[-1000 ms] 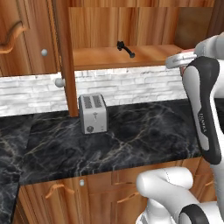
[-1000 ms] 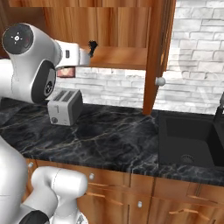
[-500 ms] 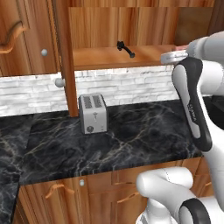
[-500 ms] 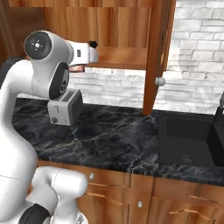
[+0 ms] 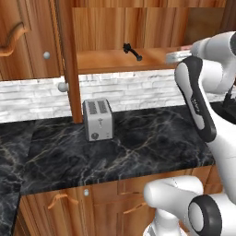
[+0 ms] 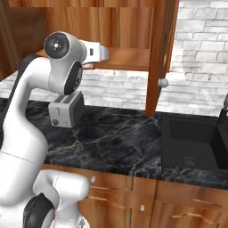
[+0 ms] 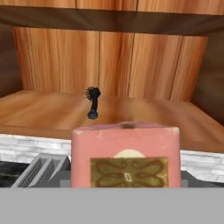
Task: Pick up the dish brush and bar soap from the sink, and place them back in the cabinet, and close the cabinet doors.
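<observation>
At the front lip of the cabinet shelf, your gripper (image 7: 126, 186) is clamped on the bar soap (image 7: 125, 155), which sits low and centred in the hand view with its printed face toward the camera. The fingertips themselves are hidden behind the block, but the soap rides with the hand, so treat it as firmly held.

From the soap, the shelf (image 7: 48, 111) lies straight ahead toward 12 o'clock, and its front edge sits just beyond and slightly below the block. That is the relation your next move turns on: the soap looks not yet over the wood, so you likely need to push forward along the gripper's own axis before letting go.

The dish brush (image 7: 92, 102) already rests on the shelf at about 11 o'clock from the soap, further back, its long axis running nearly front to back with the bristle head toward the rear wall. Keep the soap to the right of it, where bare wood shows.

In the left base view the brush (image 5: 131, 51) lies mid-shelf. 1 open cabinet door (image 6: 159, 55) hangs on each side of the shelf; both doors remain to be closed.
</observation>
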{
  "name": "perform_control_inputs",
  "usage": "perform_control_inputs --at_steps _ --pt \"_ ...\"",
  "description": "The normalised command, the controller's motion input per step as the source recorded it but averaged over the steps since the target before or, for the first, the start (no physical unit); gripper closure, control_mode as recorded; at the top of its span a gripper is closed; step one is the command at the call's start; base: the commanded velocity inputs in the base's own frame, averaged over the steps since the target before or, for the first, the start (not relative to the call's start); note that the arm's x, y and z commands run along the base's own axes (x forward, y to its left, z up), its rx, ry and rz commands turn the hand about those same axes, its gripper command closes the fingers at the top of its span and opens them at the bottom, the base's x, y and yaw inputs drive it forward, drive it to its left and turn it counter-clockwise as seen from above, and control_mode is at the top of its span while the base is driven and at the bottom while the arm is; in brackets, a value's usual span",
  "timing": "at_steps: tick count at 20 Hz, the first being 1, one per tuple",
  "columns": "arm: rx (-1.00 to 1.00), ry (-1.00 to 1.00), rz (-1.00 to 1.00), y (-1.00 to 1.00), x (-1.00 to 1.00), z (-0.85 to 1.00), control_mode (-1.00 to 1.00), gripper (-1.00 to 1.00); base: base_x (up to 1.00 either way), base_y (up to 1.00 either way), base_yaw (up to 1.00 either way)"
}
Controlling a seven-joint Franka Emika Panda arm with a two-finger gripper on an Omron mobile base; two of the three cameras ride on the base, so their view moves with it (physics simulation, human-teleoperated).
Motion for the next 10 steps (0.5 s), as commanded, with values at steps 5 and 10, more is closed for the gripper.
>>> perform_control_inputs --at_steps 5,10 --pt "0.00 0.00 0.00 0.00 0.46 0.00 -1.00 1.00 0.00 0.00 0.00" --pt "0.00 -0.03 0.00 -0.03 0.43 -0.02 -1.00 1.00 0.00 0.00 0.00"
